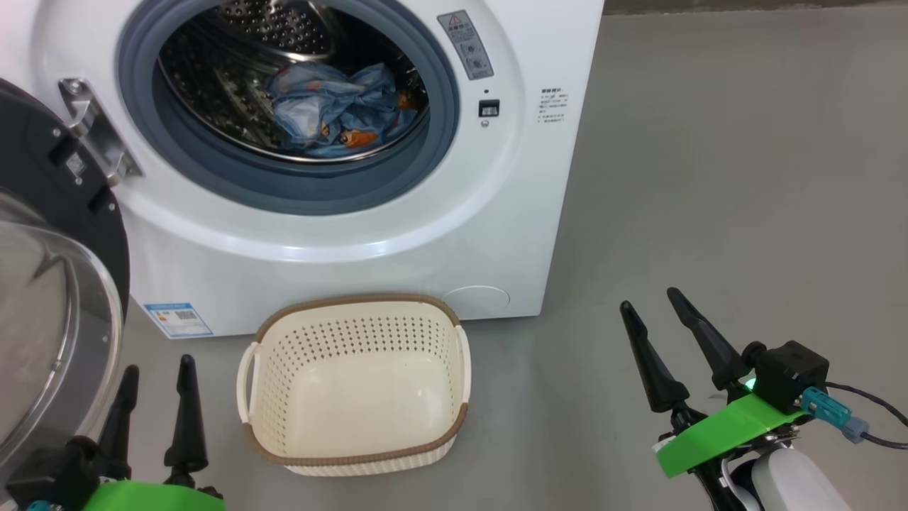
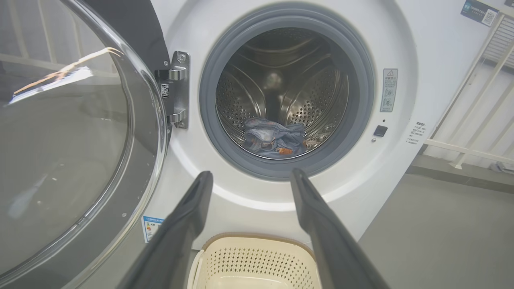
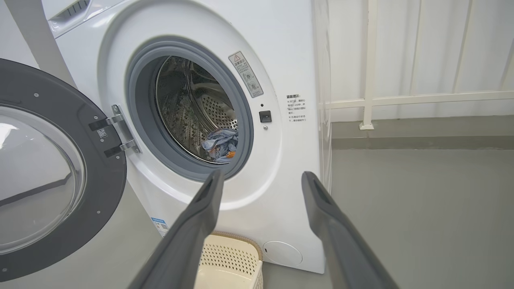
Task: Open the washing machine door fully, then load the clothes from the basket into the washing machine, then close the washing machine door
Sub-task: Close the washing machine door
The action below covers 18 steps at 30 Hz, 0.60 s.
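The white washing machine (image 1: 440,234) stands with its round door (image 1: 57,298) swung wide open to the left on a metal hinge (image 1: 92,135). Light blue clothes (image 1: 333,106) with orange prints lie in the steel drum (image 2: 277,96). The cream basket (image 1: 358,383) sits on the floor in front of the machine with nothing in it. My left gripper (image 1: 157,372) is open at the lower left, between the door glass and the basket. My right gripper (image 1: 652,301) is open over bare floor to the basket's right. Both hold nothing.
Grey floor (image 1: 709,177) stretches to the right of the machine. A white railing (image 3: 401,98) runs along the wall behind it. The open door's bulging glass (image 2: 60,140) stands close beside my left gripper.
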### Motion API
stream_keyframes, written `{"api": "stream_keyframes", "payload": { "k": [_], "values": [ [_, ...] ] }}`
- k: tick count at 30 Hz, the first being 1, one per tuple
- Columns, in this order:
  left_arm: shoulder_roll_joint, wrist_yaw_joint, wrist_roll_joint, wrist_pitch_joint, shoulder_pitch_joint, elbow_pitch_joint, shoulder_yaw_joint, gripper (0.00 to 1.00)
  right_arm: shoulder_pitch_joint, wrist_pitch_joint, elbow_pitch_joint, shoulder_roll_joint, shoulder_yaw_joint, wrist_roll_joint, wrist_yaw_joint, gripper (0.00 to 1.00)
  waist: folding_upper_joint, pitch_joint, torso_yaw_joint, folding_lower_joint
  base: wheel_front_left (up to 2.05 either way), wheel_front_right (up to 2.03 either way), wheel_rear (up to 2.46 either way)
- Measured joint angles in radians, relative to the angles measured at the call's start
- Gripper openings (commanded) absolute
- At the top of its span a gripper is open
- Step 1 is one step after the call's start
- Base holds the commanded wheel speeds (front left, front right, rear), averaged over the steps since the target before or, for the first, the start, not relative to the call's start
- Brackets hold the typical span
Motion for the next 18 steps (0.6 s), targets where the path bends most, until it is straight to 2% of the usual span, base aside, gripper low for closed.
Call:
{"api": "stream_keyframes", "payload": {
  "k": [18],
  "values": [
    [-0.005,-0.007,0.017,0.0,0.0,0.0,0.008,1.0,0.0,0.0,0.0,0.0,-0.003,0.0,0.0,1.0,0.0,-0.001,0.003,0.0,-0.03,0.03,0.0]
  ]
}}
